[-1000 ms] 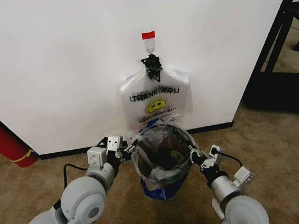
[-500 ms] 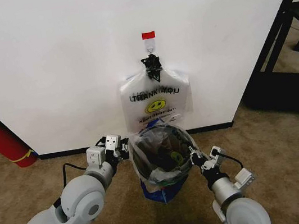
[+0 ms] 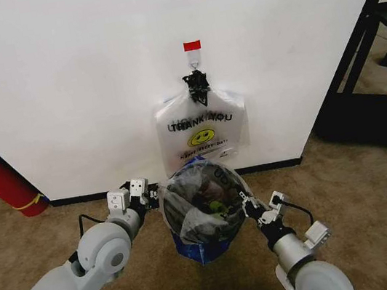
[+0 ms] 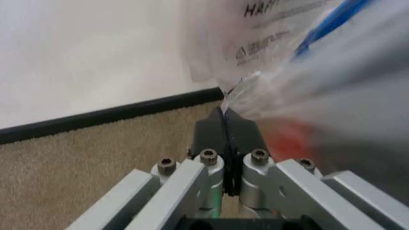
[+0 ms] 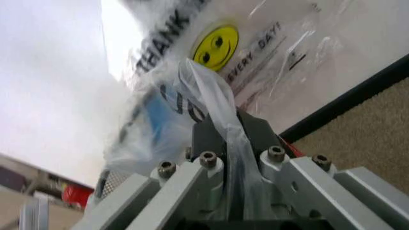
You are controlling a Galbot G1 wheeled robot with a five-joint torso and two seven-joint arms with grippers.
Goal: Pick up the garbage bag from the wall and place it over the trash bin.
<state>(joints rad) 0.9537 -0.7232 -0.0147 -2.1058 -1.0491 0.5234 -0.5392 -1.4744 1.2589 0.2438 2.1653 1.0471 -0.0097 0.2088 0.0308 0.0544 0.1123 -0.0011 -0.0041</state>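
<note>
The wall [image 3: 58, 78] carries a small hook under red tape, and from it hangs the flat bundle of bags [image 3: 202, 129] under a black tie. Below it on the carpet floor [image 3: 376, 182], close to the black baseboard, stands the trash bin [image 3: 204, 220].

The garbage bag [image 3: 199, 206] is off the wall and spread across the bin's mouth, so the picking looks done and the placing well advanced. What seems left is to pull the edges down around the rim and let go; how far the rim is covered on the far side I cannot tell.

The bag's mouth faces up and its body hangs down inside the bin, so its long axis runs roughly vertical.

The left claw [image 3: 147, 198] is pinched shut on the bag's edge at the bin's left side. The right claw [image 3: 251, 208] is likewise clamped on a twisted strip of bag at the right side.
</note>
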